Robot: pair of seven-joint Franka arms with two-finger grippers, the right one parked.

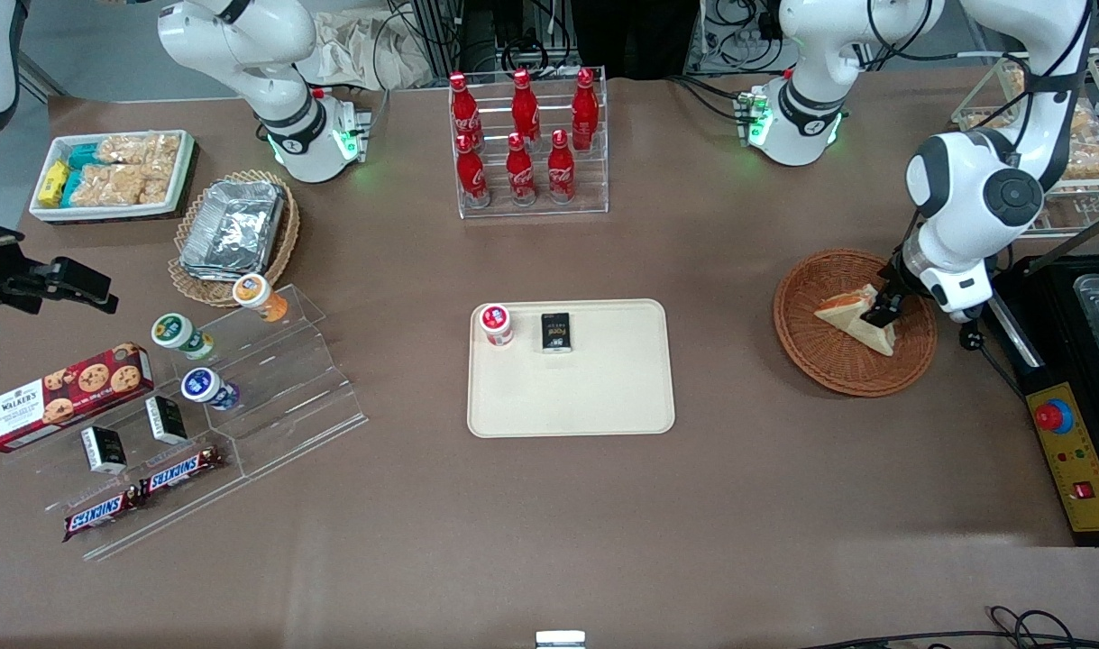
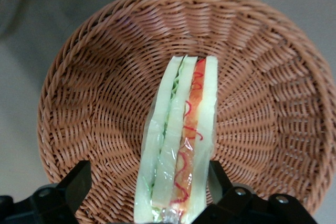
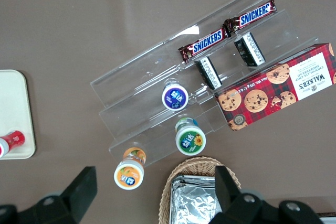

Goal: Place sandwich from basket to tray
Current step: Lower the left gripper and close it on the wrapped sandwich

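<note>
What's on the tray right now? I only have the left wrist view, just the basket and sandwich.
Observer: The tray holds a red-capped cup and a black packet.
Operator: Where is it from the basket?
Observer: Toward the parked arm's end from the basket, mid-table.
Operator: Anything beside the basket?
Observer: A yellow control box, nearer the front camera. The open gripper is above the basket, over the sandwich.

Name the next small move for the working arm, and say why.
Probably lower the open fingers to the sandwich. The end effector is above the basket, open, with its fingers not yet down beside the sandwich. The tray comes after a firm grip.
</note>
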